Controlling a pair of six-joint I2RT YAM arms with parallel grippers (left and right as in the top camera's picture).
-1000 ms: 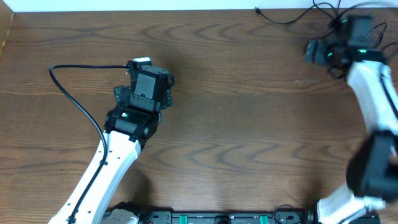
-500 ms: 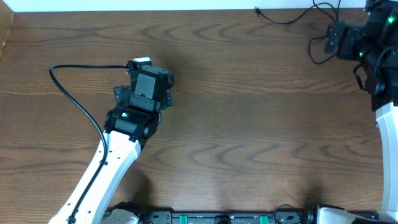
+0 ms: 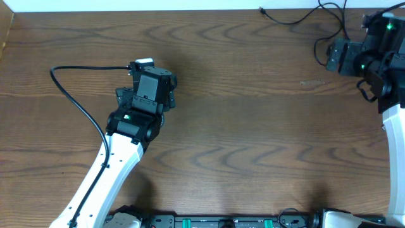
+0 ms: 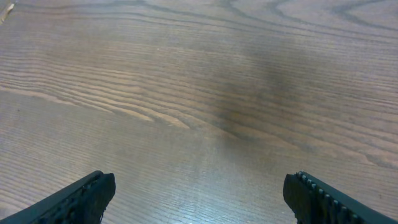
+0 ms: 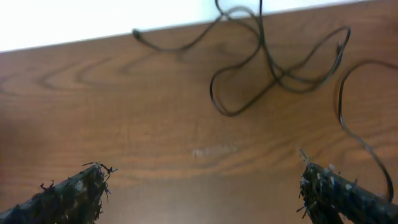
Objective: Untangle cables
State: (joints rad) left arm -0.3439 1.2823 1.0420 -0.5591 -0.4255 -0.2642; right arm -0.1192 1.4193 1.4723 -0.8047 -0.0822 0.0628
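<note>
One tangle of black cables (image 5: 273,68) noted at far right edge of table (image 3: 240,126); loops crossed, nothing separated. Right gripper (image 5: 202,177) spread wide, empty, short of tangle. Left gripper (image 4: 199,183) likewise released, over bare wood. Untangling judged not begun.

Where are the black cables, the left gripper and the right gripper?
black cables (image 5: 212,93), right wrist view, left side of the big loop.
left gripper (image 4: 199,180), left wrist view, midway between its open fingers.
right gripper (image 5: 200,171), right wrist view, midway between its open fingers.
</note>
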